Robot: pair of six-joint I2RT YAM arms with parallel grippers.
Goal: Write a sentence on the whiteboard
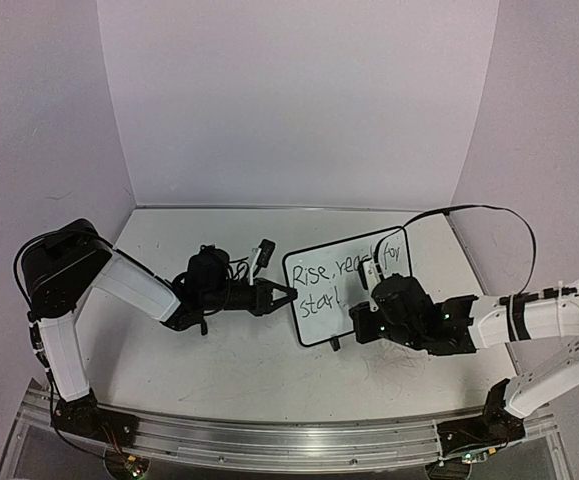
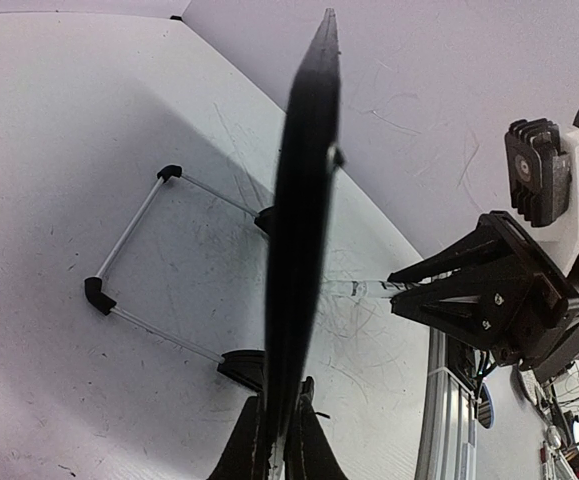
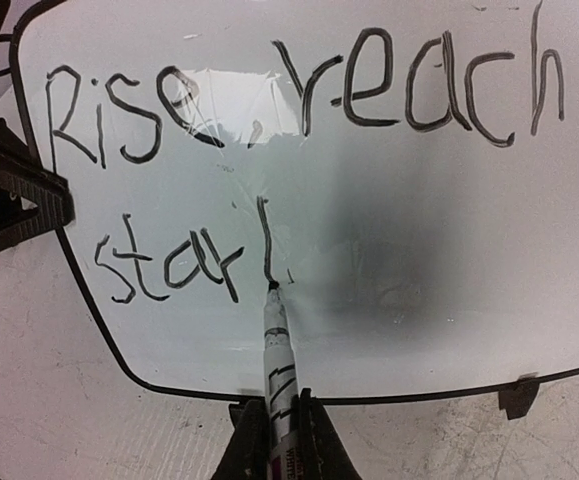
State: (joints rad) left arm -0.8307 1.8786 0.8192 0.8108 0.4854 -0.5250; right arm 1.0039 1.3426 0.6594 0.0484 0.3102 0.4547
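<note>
- Board (image 1: 319, 330) stands on its wire stand (image 2: 127, 232) mid-tabletop (image 1: 249, 385). Left jaws are shut tight on its 9 o'clock edge.
- Right jaws are closed on the marker (image 3: 277, 350). Its tip touches the board at the foot of a downstroke, at 3 o'clock of "star".
- Sentence (image 3: 364, 92): the second line is unfinished.
- Risk: a hard push rocks the board back or slides it in the left jaws, bending the letters.
- Risk: the marker twists in its thin pinch, and the tip skips or lifts.
- Risk: the wrist sweeps over wet ink toward 3 o'clock and smears it.

Left gripper (image 2: 281, 425) clamps the edge-on whiteboard (image 2: 304, 200); marker (image 2: 354, 288) touches it.
</note>
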